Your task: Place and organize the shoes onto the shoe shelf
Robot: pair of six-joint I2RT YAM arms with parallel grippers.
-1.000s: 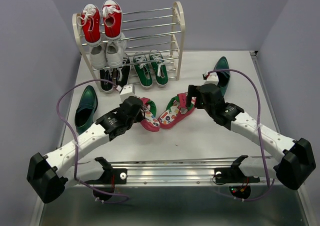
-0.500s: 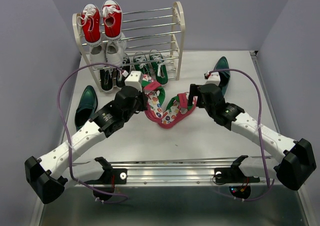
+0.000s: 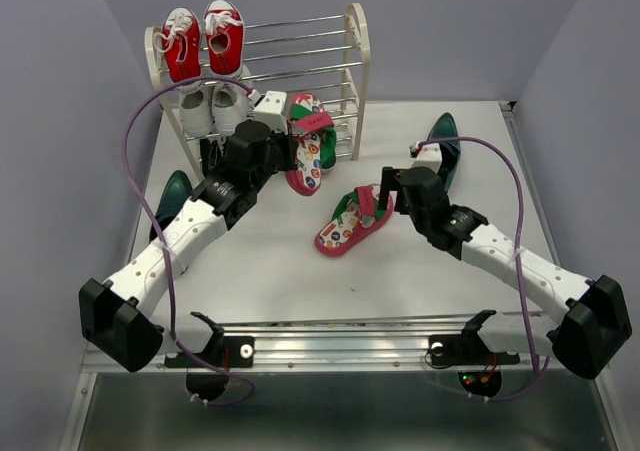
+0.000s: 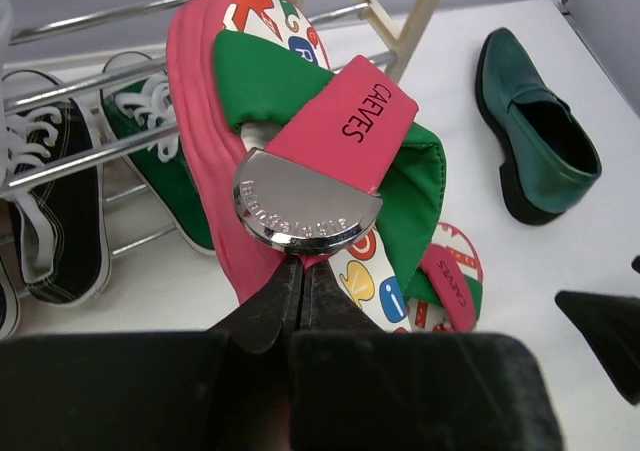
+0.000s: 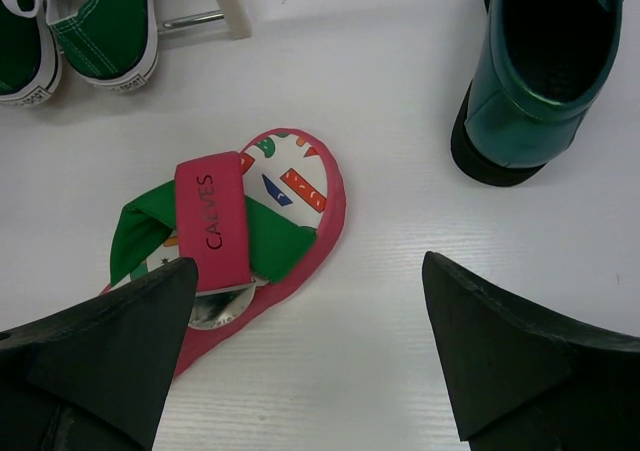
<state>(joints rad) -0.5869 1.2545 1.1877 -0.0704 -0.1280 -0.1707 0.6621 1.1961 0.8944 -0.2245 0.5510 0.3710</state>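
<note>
Before the lower rods of the shoe shelf (image 3: 356, 51), our left gripper (image 4: 300, 276) is clenched on one pink-red flip-flop (image 4: 205, 141), pinching it at the rounded metal plate under the pink strap. On that strap we read "CAEVES" in dark capitals; the plate carries embossed lettering too fine for us to make out. The flip-flop hangs tilted off the table (image 3: 300, 281), and we cannot tell whether it touches the rods. Behind it, under the rods at the bottom of the shelf, we see a green sneaker (image 4: 165, 151) with white laces beside a black sneaker (image 4: 60, 211). The second flip-flop (image 5: 300, 186) lies flat on the table, its strap also reading "CAEVES". Our right gripper (image 5: 310, 271) stands over it with fingers spread wide, holding nothing. One teal dress shoe (image 5: 540, 61) sits near that flip-flop, to its right; the other teal shoe (image 3: 172, 199) lies at the table's left side beside the left arm. Red sneakers (image 3: 203, 41) occupy the top tier, white sneakers (image 3: 215, 106) the one below.
</note>
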